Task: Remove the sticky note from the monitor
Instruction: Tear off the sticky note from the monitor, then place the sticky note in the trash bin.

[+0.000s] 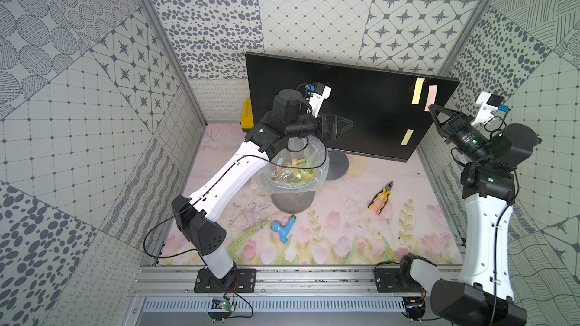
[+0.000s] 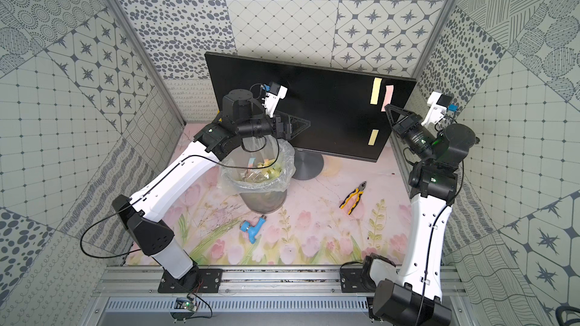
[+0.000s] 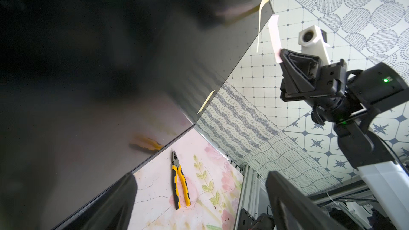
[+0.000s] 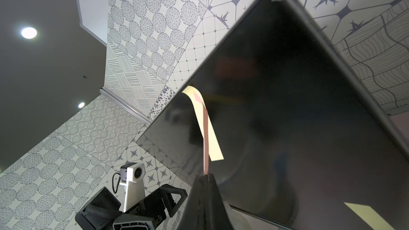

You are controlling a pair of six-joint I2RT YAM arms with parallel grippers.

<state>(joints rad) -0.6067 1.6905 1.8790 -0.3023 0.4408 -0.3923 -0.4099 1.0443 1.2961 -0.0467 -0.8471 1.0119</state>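
Pinching pink note [image 4: 205, 138]: right gripper [image 4: 207, 175]

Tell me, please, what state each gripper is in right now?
Left gripper: open, holding nothing.
Right gripper: shut on the pink sticky note.

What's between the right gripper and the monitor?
The pink sticky note: the right gripper is shut on its end, and it runs to the monitor. Right wrist view shows it.
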